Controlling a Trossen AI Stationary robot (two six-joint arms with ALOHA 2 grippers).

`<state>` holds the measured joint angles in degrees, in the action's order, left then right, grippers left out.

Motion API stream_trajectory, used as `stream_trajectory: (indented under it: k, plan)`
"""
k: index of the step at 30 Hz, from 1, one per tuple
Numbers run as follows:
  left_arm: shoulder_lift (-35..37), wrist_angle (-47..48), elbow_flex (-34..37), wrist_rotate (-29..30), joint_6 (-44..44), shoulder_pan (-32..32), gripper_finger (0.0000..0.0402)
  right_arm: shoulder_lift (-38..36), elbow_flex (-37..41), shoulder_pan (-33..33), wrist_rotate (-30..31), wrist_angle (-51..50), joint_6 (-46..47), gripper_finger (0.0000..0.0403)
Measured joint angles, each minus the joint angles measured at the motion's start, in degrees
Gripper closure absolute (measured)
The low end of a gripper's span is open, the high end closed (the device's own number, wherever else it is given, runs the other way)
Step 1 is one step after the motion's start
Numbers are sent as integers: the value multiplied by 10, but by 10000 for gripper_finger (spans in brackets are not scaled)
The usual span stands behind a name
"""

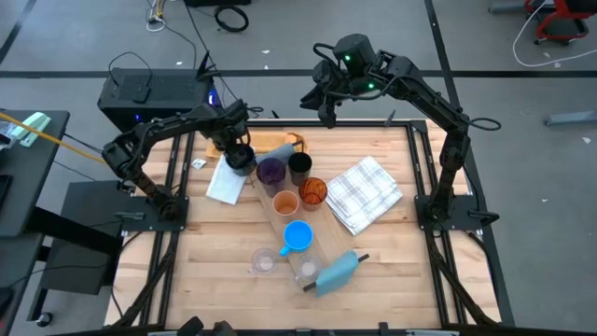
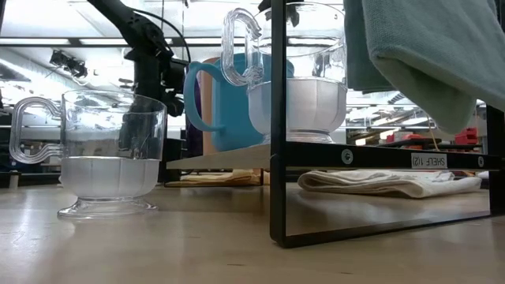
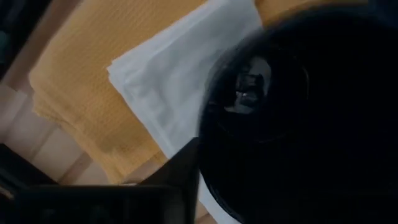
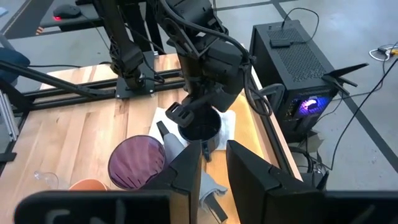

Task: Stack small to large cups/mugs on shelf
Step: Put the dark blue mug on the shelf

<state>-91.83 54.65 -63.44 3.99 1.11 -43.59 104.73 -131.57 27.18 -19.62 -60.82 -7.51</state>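
A dark navy mug [image 1: 243,162] stands upright on a white napkin [image 1: 225,183] at the table's far left. My left gripper [image 1: 241,152] comes down on it and is closing on it. The shelf [image 1: 320,250] runs slantwise across the middle of the table. On it stand a purple tumbler [image 1: 270,171], an orange cup [image 1: 285,203], a bright blue mug [image 1: 298,235] and a clear glass [image 1: 308,271]. A black cup [image 1: 299,166] and a second orange cup [image 1: 313,191] stand on it too. My right gripper [image 4: 214,163] hangs high over the far edge, open by a narrow gap and holding nothing. My left gripper comes at the navy mug from above, pointing down. One finger [image 3: 177,174] lies against the outside of the mug's wall [image 3: 205,149] at the rim. The other finger is lost in the mug's dark hollow. The mug stands upright on the napkin.
A white checked cloth [image 1: 366,193] lies right of the cups. A yellow cloth [image 3: 81,93] lies under the napkin. A second clear glass [image 1: 264,261] stands on the table near the shelf's front end, where a blue-grey piece [image 1: 338,271] lies. Black frame posts [image 2: 278,118] line the table.
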Motion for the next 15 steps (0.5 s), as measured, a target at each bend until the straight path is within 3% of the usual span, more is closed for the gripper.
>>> stream_trajectory:
  k: [4,15]
  plan:
    - [1,2,-1,-19,12,0,378,0,0,0,0,0,0,321]
    - [12,2,-24,-13,18,0,377,0,0,0,0,1,0,321]
